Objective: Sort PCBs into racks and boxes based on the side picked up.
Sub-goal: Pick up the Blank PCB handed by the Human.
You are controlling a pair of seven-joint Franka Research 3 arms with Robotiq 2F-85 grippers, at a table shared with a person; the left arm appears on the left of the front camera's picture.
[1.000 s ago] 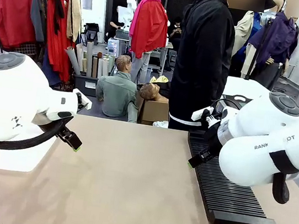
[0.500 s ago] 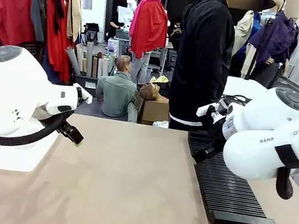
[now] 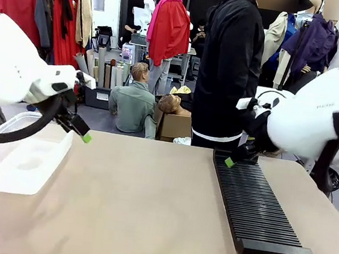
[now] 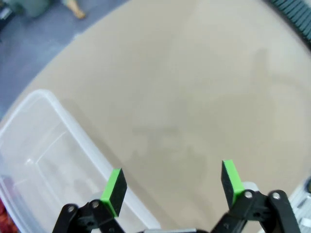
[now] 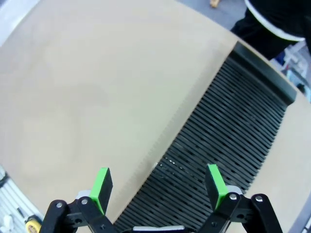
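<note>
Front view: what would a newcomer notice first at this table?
The long black slotted rack lies on the right side of the table, with the right gripper open above it. On the left stands a clear plastic box, and the left gripper is open over the tabletop beside it. A person in a black jacket stands at the far edge.

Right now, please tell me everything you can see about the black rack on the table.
The rack is a long, narrow black piece, plastic by its look, with many close parallel slots across it. It lies flat on the right side of the tan table, running toward the person. The slots that show hold nothing. The open right gripper hovers over its far end, apart from it.
</note>
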